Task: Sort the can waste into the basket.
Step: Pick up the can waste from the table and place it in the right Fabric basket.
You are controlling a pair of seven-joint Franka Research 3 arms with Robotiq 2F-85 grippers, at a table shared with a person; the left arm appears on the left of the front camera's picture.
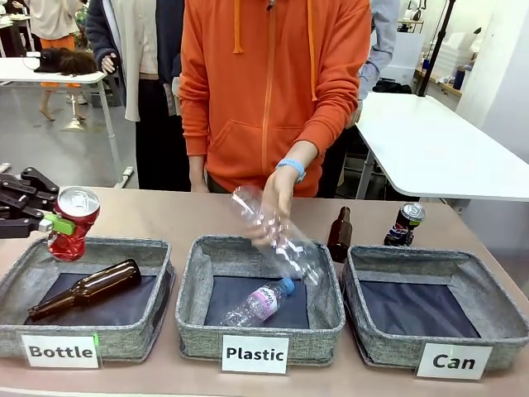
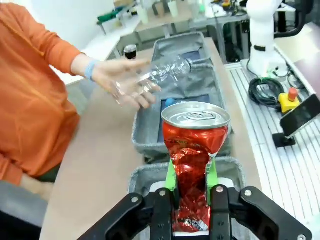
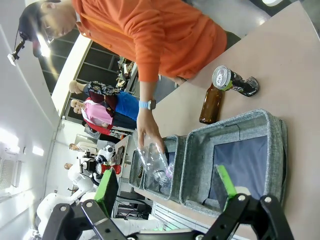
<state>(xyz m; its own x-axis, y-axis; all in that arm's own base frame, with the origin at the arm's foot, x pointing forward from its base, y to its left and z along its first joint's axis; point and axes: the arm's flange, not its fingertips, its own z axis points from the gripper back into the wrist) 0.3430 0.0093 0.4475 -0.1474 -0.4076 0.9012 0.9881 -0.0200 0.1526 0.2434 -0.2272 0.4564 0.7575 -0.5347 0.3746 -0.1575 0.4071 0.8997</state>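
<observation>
Bkgd — white table (image 1: 438, 149) at rt, 2nd white table (image 1: 16, 71) lt, grey floor (image 1: 33, 145).

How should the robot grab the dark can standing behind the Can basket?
Grip the dark can around its round middle, probably coming from the right side: it stands upright, and a brown bottle stands close on its left.

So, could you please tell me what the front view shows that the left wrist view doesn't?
Front view: the baskets' white labels, and a brown bottle lying in the Bottle basket. Left wrist view: green pads pinching the crushed waist of the red can, plus a yellow box with a red button. Both: the left gripper shut on that can, and the person's hand holding a clear plastic bottle over the middle basket.
</observation>
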